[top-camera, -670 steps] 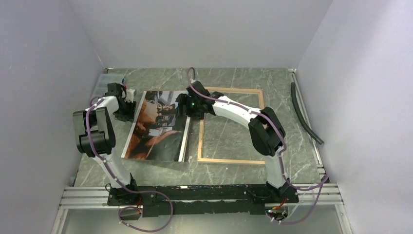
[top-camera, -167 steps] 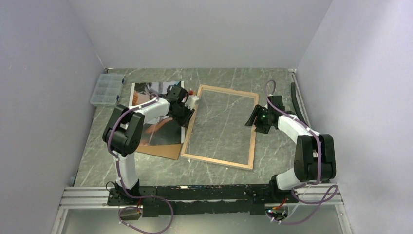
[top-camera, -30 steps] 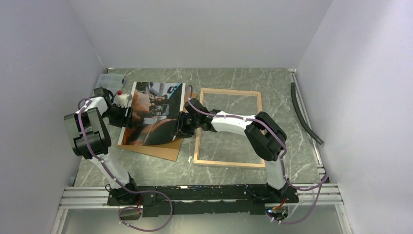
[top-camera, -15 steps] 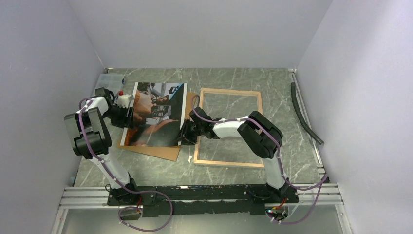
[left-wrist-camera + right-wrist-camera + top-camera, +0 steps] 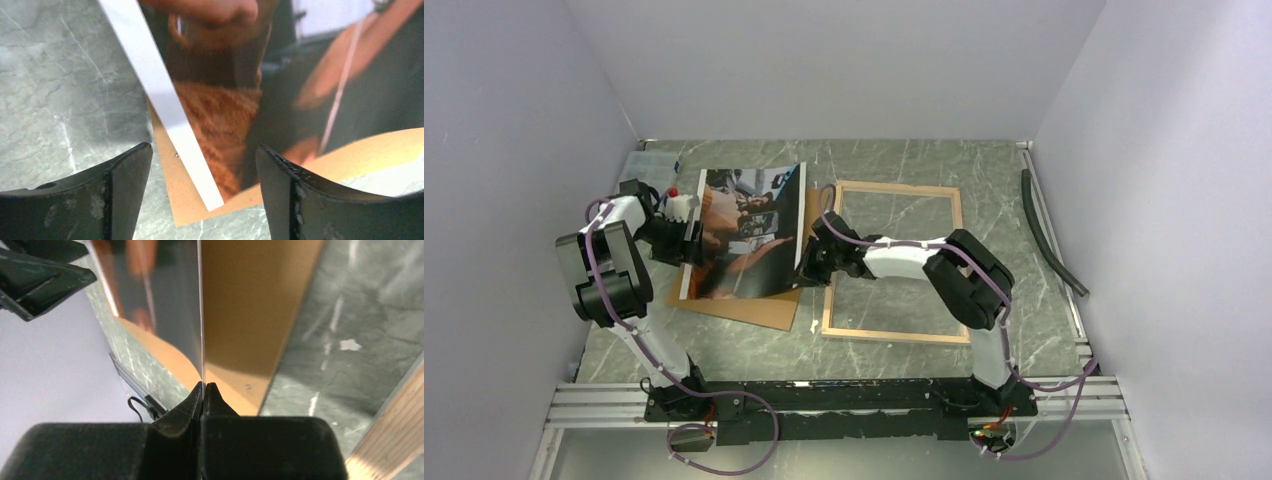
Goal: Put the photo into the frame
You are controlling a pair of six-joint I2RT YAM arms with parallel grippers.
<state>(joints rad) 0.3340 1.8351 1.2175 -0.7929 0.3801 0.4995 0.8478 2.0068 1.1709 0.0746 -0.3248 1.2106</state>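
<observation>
The photo (image 5: 744, 230) is a glossy dark and orange print lying over a brown backing panel (image 5: 754, 308), with its right edge raised and bowed. My right gripper (image 5: 807, 268) is shut on that right edge. In the right wrist view the thin sheet (image 5: 155, 290) runs edge-on into the pinched tips (image 5: 204, 385). At the photo's left edge my left gripper (image 5: 689, 232) stands open. In the left wrist view the print's white-strip corner (image 5: 190, 145) shows between the spread fingers (image 5: 125, 170), untouched. The frame (image 5: 894, 185) lies flat to the right, light-wood rim up.
A black hose (image 5: 1049, 230) lies along the right wall. A small white scrap (image 5: 814, 325) sits on the marble table near the frame's near-left corner. The frame's wooden rim (image 5: 395, 440) is close to the right of my right gripper. Walls enclose three sides.
My right gripper has closed on the photo's right edge, and the sheet now bows upward. My left gripper has spread much wider at the left edge.
</observation>
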